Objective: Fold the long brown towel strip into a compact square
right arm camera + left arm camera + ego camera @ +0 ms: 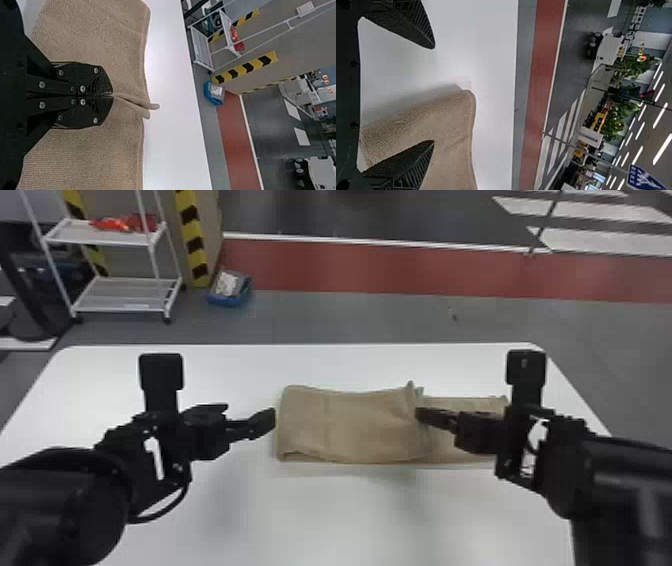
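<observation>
The brown towel [350, 427] lies lengthwise across the white table, its left part folded over in a thicker layer and a single flatter part extending right. My right gripper [422, 415] is at the ridge where the two parts meet; in the right wrist view my right gripper [112, 95] is shut on a pinched fold of the towel [123, 39]. Just off the towel's left end is my left gripper [267, 422]. Seen from the left wrist, my left gripper [434, 95] stands open, one finger over the towel [451, 130] and the other over bare table.
The white table [240, 515] has its far edge beyond the towel. Past it on the floor stand a white shelf cart [122, 309] and a blue bin [229, 297] at the back left.
</observation>
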Robot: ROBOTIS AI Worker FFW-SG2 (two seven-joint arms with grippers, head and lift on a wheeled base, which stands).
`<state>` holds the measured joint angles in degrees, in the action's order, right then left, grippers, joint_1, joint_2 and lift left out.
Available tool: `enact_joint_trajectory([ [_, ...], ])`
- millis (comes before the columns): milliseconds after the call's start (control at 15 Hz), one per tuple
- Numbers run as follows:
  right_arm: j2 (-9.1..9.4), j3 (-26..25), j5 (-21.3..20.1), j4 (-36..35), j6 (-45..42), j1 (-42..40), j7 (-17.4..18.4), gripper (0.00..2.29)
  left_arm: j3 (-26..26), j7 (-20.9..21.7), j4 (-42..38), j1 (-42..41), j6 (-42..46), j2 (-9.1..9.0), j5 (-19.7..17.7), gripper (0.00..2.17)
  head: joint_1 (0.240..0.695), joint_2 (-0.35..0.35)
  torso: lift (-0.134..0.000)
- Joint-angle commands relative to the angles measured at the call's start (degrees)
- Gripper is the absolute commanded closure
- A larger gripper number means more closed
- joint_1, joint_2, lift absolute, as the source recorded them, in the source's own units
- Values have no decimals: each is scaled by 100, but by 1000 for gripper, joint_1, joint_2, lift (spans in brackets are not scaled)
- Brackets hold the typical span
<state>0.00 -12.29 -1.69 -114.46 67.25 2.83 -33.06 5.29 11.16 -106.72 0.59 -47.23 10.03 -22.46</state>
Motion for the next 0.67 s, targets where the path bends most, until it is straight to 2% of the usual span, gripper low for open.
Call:
enact_joint_trajectory([
  [0,5,-292,204,-323,425,69,-60,1447,-54,0,-42,-33,-19,8,-4,29,695,-101,-124],
  [333,5,-1206,336,-463,1128,500,-403,1447,-63,-17,-130,-51,-37,17,-4,29,695,-132,-124],
  [600,-396,-1988,775,-323,1076,456,-456,1447,-63,-26,-139,-59,-89,17,-4,29,695,-185,-124],
])
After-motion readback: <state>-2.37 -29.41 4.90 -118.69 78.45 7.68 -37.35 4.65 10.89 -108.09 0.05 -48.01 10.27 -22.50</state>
